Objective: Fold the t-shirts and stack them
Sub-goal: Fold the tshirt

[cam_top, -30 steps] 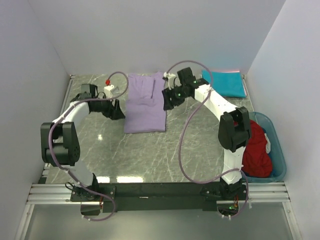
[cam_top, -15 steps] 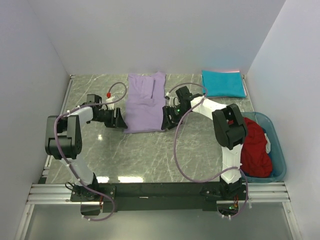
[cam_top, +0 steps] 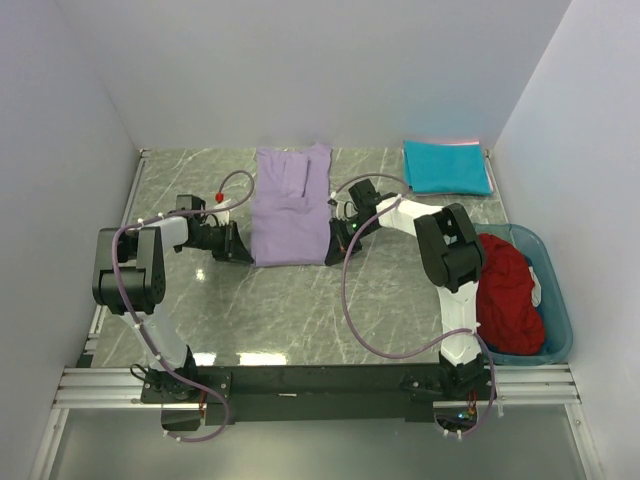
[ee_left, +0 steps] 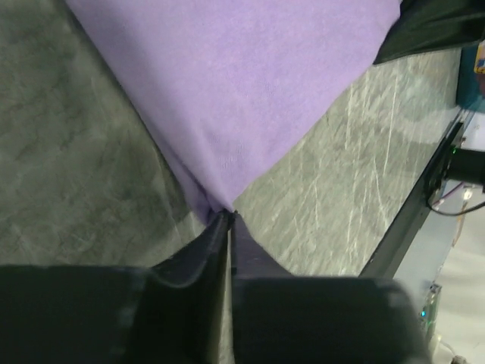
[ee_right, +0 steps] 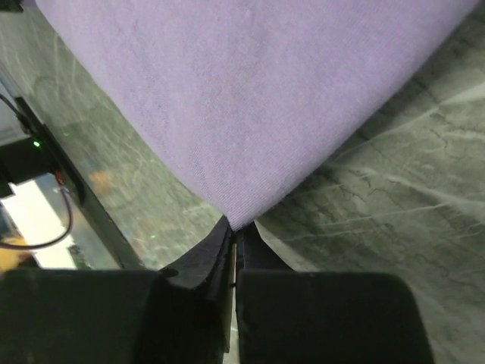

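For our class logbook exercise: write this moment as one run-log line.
lavender t-shirt: laid out | left gripper: shut on near-left corner | right gripper: shut on near-right corner | teal t-shirt: folded, far right

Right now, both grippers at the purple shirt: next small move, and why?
Probably raise both corners together, evenly. The left gripper and the right gripper are each shut on a near corner of the lavender shirt, which lies flat.
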Motion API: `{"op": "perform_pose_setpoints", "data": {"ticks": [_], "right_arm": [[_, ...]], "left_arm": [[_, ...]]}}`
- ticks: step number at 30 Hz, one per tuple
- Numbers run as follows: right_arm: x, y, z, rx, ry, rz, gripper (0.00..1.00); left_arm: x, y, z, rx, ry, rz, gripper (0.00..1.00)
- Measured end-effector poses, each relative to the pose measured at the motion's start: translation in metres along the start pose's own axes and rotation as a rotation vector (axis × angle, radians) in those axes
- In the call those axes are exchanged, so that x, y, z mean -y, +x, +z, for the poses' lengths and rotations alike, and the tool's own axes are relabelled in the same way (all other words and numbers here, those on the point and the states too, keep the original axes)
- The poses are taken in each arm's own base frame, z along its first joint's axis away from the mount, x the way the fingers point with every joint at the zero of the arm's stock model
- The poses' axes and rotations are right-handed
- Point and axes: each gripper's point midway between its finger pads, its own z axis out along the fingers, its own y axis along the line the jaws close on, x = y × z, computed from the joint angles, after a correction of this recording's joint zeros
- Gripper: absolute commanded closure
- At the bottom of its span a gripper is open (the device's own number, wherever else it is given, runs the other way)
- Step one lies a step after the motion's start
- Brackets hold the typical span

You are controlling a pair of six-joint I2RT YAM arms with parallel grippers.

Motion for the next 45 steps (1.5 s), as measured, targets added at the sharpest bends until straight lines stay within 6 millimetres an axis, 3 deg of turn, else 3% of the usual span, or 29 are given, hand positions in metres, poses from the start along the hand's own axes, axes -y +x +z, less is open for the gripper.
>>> {"op": "perform_pose_setpoints", "data": {"ticks": [2,17,19,20,21,22,23,26,27,31,34,36,39,41,45], "right_arm": [[0.001,0.000,0.000,-0.001,0.004,-0.009,1.00],[0.007,0.039,-0.011,-0.112,0.052,-0.063,1.00],[0.007,0.042,-0.012,-0.120,0.053,-0.067,1.00],[0.007,0.043,-0.012,-0.125,0.054,-0.069,0.93],[0.007,0.044,-0.013,-0.130,0.054,-0.068,0.88],[0.007,0.046,-0.013,-0.137,0.052,-0.071,0.80],[0.007,0.048,-0.014,-0.147,0.050,-0.074,0.62],[-0.002,0.058,-0.023,-0.177,0.018,-0.083,0.30],[-0.006,0.059,-0.029,-0.178,0.019,-0.099,0.29],[-0.033,0.044,-0.056,-0.091,0.005,-0.184,0.32],[-0.061,0.022,-0.068,0.013,-0.045,-0.218,0.46],[-0.074,0.007,-0.065,0.052,-0.084,-0.223,0.59],[-0.085,0.001,-0.036,0.036,-0.143,-0.211,0.64],[-0.083,0.011,-0.011,-0.012,-0.163,-0.184,0.66],[-0.059,0.046,0.035,-0.136,-0.146,-0.082,0.65]], "left_arm": [[0.000,0.003,-0.001,-0.010,0.001,0.002,0.99],[0.007,0.023,-0.020,-0.118,-0.037,0.008,0.99],[0.007,0.025,-0.022,-0.133,-0.037,0.019,0.84],[0.008,0.027,-0.023,-0.141,-0.037,0.026,0.68],[0.008,0.028,-0.025,-0.149,-0.035,0.036,0.64],[0.010,0.029,-0.026,-0.156,-0.030,0.036,0.62],[0.012,0.027,-0.027,-0.156,-0.023,0.043,0.60],[0.022,0.015,-0.029,-0.124,0.017,0.068,0.61],[0.029,0.009,-0.030,-0.102,0.041,0.080,0.62],[0.062,-0.001,-0.023,-0.040,0.142,0.106,0.74],[0.088,0.011,-0.002,-0.048,0.221,0.093,0.77],[0.098,0.022,0.014,-0.075,0.250,0.054,0.79],[0.100,0.031,0.035,-0.113,0.274,-0.027,0.77],[0.091,0.032,0.048,-0.123,0.272,-0.081,0.76],[0.065,0.046,0.063,-0.154,0.223,-0.191,0.77]]}}
